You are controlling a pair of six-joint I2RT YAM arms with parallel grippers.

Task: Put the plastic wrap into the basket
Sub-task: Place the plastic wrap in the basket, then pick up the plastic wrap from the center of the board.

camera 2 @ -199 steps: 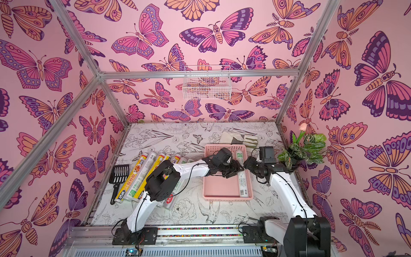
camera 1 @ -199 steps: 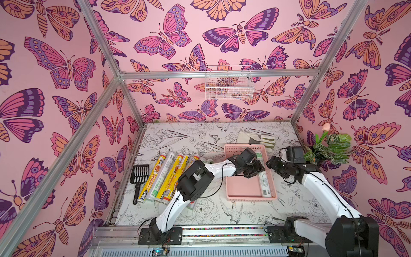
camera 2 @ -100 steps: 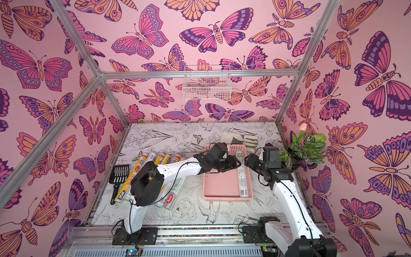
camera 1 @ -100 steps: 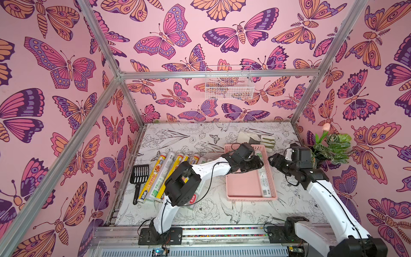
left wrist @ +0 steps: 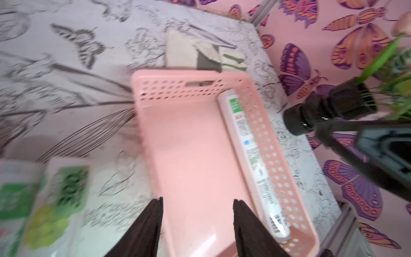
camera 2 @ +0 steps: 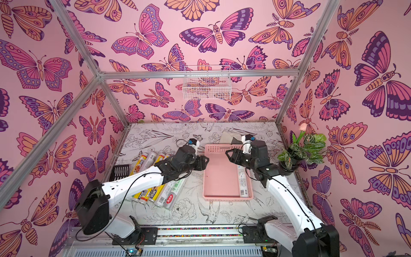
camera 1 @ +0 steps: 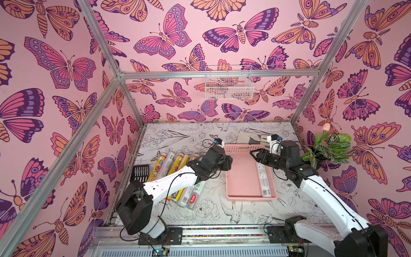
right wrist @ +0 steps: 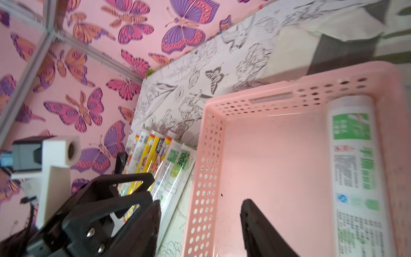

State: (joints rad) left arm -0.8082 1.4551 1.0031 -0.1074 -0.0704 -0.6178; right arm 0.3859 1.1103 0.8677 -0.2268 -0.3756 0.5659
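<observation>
The pink basket lies right of centre on the table. One whitish plastic wrap roll lies inside along its right wall. Several more rolls, yellow and whitish, lie side by side on the table left of the basket, partly under my left arm. My left gripper hovers at the basket's left wall, open and empty. My right gripper hovers over the basket's far end, open and empty.
A black slotted scoop lies at the far left beside the rolls. Folded cloth sits just behind the basket. A potted plant stands at the right wall, close to my right arm. A white wire basket hangs on the back wall.
Both grippers have drawn away from the roll lying in the basket. The left one moved left to the basket's left wall, the right one shifted left over the far end. Both jaws have narrowed.
</observation>
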